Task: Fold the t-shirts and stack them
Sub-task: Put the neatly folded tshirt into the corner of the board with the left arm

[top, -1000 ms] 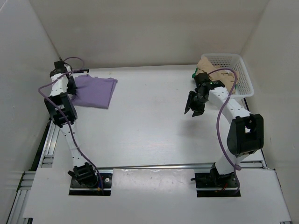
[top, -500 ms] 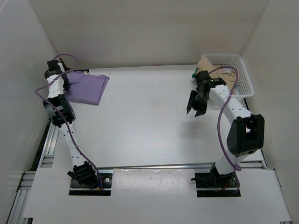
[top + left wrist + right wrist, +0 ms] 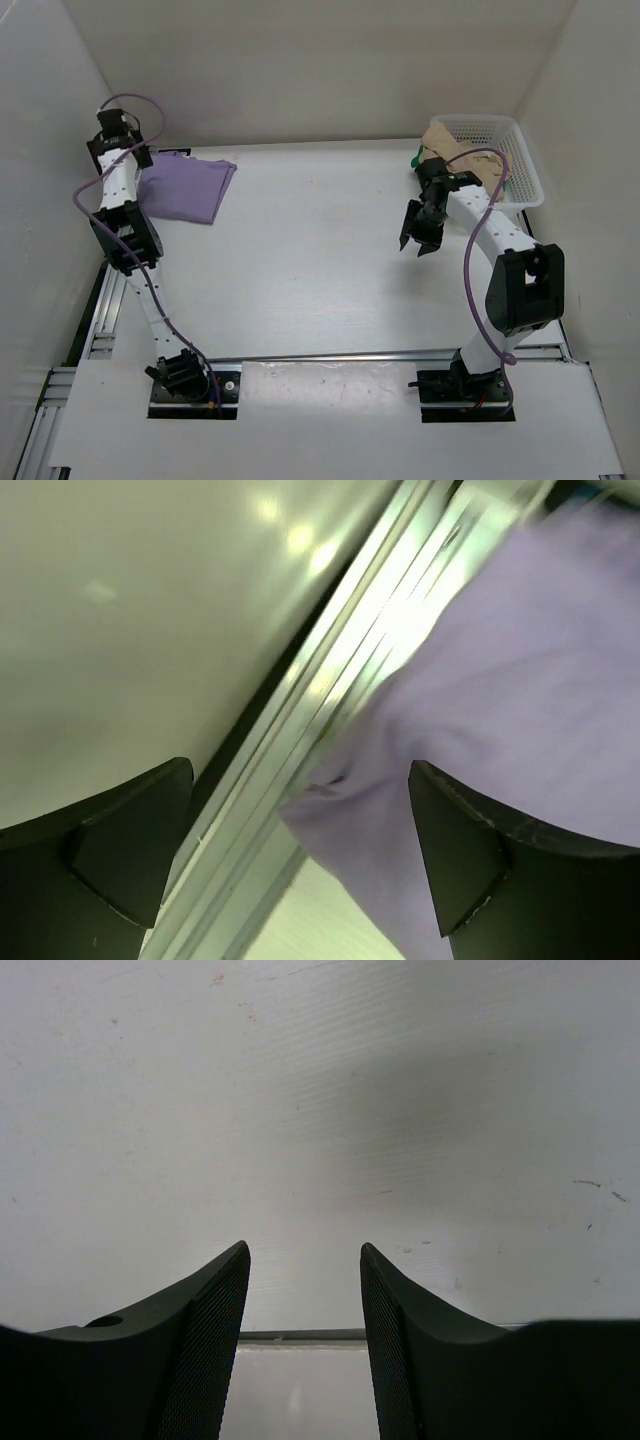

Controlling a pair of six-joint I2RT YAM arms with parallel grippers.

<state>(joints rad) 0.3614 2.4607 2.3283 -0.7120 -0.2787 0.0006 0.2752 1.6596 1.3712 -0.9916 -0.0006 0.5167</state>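
The lavender t-shirt [image 3: 185,188] lies folded flat at the table's back left corner. My left gripper [image 3: 128,158] hovers just above its left edge, jaws wide open with nothing between them. In the left wrist view the lavender t-shirt [image 3: 520,680] spreads below the open left gripper [image 3: 300,770], its corner beside the table's rail. My right gripper [image 3: 417,240] hangs open over bare table at the right. The right wrist view shows the right gripper [image 3: 305,1250] empty. A tan t-shirt [image 3: 470,158] and a bit of green t-shirt [image 3: 416,158] hang out of the basket.
A white mesh basket [image 3: 530,185] stands at the back right corner, close behind the right arm. An aluminium rail [image 3: 330,680] runs along the table's left edge, with the white side wall just beyond it. White walls enclose the table on three sides.
My left gripper dragged the lavender t-shirt to the left, then opened, let it go and lifted toward the back left. The right gripper has barely shifted.
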